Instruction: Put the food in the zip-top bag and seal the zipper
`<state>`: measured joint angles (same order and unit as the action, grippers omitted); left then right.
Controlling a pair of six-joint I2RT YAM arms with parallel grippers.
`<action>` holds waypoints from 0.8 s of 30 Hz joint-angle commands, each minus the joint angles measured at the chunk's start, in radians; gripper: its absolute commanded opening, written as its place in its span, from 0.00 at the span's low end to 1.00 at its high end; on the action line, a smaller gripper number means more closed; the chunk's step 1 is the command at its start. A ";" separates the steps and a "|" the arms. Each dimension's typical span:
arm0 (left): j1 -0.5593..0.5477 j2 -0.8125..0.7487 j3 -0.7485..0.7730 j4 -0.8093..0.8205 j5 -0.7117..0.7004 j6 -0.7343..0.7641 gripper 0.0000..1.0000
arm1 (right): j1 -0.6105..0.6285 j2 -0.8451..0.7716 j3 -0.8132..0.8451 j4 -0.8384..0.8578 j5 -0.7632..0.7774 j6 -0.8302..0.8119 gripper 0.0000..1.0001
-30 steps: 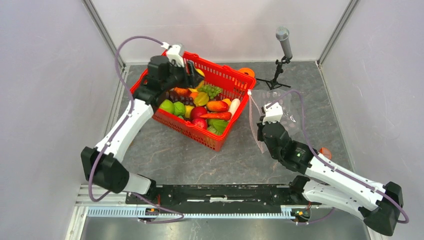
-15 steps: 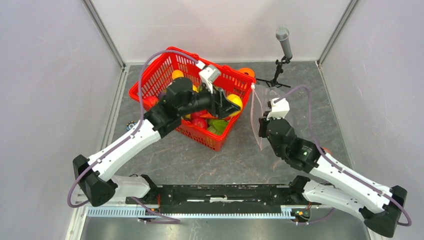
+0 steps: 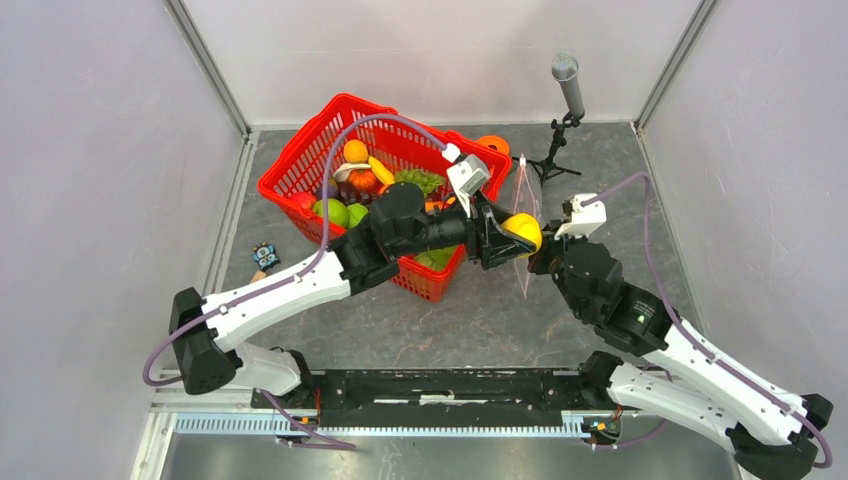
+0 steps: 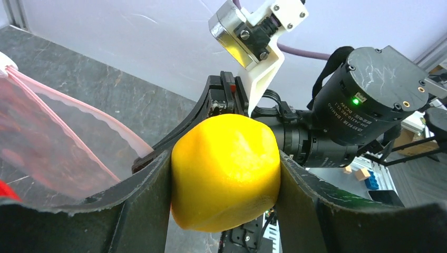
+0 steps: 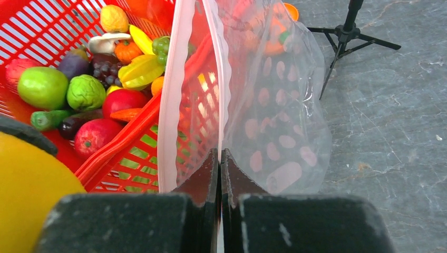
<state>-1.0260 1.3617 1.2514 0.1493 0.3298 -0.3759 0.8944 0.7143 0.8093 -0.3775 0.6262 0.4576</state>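
My left gripper (image 3: pixel 515 238) is shut on a yellow toy fruit (image 3: pixel 524 231), held in the air right of the basket, close to the bag's open mouth; the fruit fills the left wrist view (image 4: pixel 226 158) between both fingers (image 4: pixel 142 195). My right gripper (image 3: pixel 545 262) is shut on one lip of the clear zip-top bag (image 3: pixel 526 190) and holds it up off the floor. In the right wrist view the bag (image 5: pixel 279 105) hangs open, its two pale-pink zipper strips (image 5: pixel 171 95) apart, my gripper (image 5: pixel 220 154) pinching the right strip. More food (image 3: pixel 350 185) lies in the basket.
The red mesh basket (image 3: pixel 290 165) stands at the back left, right beside the bag. A microphone on a small tripod (image 3: pixel 568 85) stands at the back right. A flat orange object (image 3: pixel 492 145) lies behind the basket. A small dark item (image 3: pixel 263 256) lies left.
My left gripper has lifted the yellow fruit out of the basket and carried it right to the bag. My right gripper has raised the bag and turned its mouth toward the fruit.
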 commanded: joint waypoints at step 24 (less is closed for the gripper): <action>-0.024 0.240 0.186 -0.143 -0.434 0.060 0.34 | -0.004 -0.121 -0.070 0.143 -0.184 -0.061 0.01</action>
<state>-1.0466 1.5459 1.3109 0.1047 0.0055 -0.3511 0.8818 0.5816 0.7341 -0.3481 0.5869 0.4465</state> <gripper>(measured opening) 0.677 0.021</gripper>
